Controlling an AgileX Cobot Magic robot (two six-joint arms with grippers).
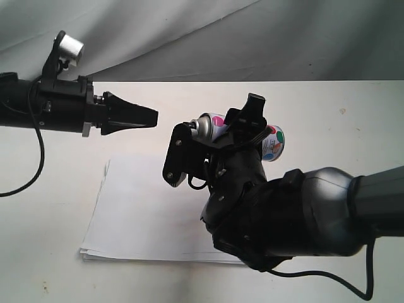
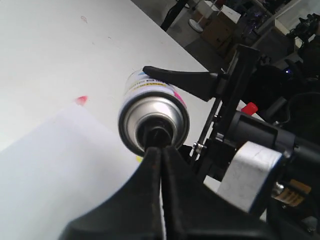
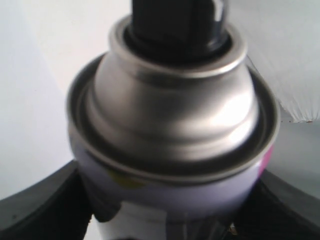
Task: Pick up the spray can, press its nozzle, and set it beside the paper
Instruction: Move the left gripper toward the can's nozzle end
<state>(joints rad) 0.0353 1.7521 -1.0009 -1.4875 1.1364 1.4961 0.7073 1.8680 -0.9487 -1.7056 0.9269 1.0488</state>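
My right gripper [image 1: 247, 128] is shut on the spray can [image 1: 275, 142] and holds it lying sideways in the air above the far edge of the paper [image 1: 145, 211]. The can's silver dome [image 1: 203, 128] faces left. In the right wrist view the dome [image 3: 170, 115] fills the frame, with the black fingers [image 3: 35, 205] on either side of the labelled body. My left gripper [image 1: 154, 117] is shut and empty, and its tip points at the dome from the left across a short gap. Its wrist view looks straight onto the can top [image 2: 154, 120], just over the shut tips [image 2: 160, 150].
The white table [image 1: 353, 113] ends at a grey cloth backdrop [image 1: 189, 38]. A pink-red mark [image 2: 81, 99] sits at the paper's edge [image 2: 55, 165]. The right arm's bulky body [image 1: 297, 214] overhangs the paper's right side. A cable [image 1: 39, 158] hangs from the left arm.
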